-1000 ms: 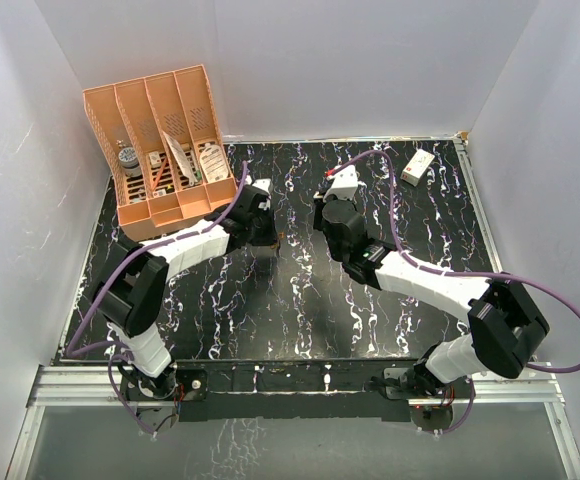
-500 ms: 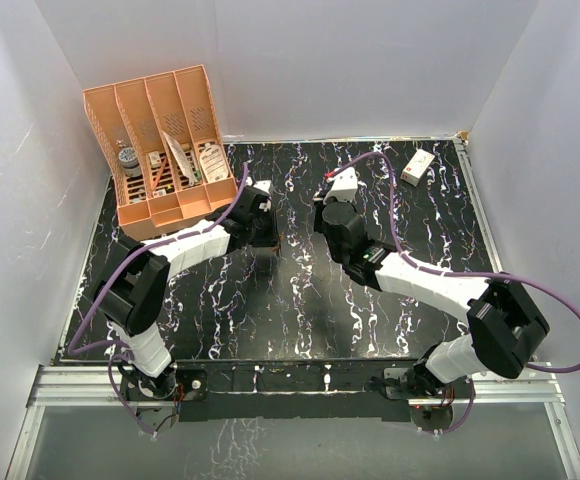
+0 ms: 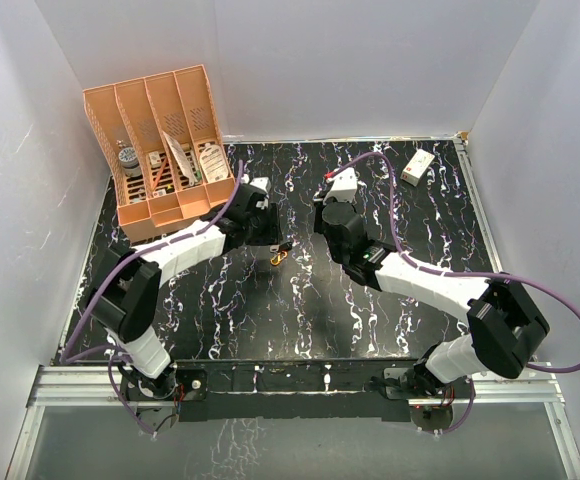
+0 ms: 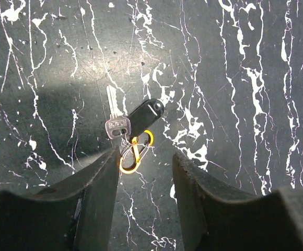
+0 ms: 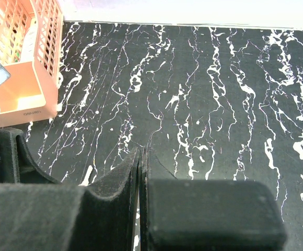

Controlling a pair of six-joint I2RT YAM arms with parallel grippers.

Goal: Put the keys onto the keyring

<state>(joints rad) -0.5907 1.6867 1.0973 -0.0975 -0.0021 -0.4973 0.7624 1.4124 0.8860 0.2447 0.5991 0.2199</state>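
Observation:
The keys, a silver key (image 4: 116, 119) and a black fob (image 4: 145, 111), lie on the black marbled table. Their heads meet the top loop of the keyring (image 4: 136, 152), a small orange S-shaped clip, and look threaded on it. My left gripper (image 4: 143, 159) is open just above them, its fingers either side of the clip's lower end, holding nothing. In the top view the keyring (image 3: 278, 257) lies just in front of the left gripper (image 3: 263, 232). My right gripper (image 5: 142, 152) is shut and empty; it also shows in the top view (image 3: 330, 216), to the right of the keyring.
A large orange slotted organizer (image 3: 160, 150) with small items stands at the back left and shows in the right wrist view (image 5: 21, 78). A white rectangular box (image 3: 418, 166) lies at the back right. White walls close in the table.
My left gripper has opened almost in place, and the orange keyring with the keys now lies uncovered on the table. The right arm has barely moved.

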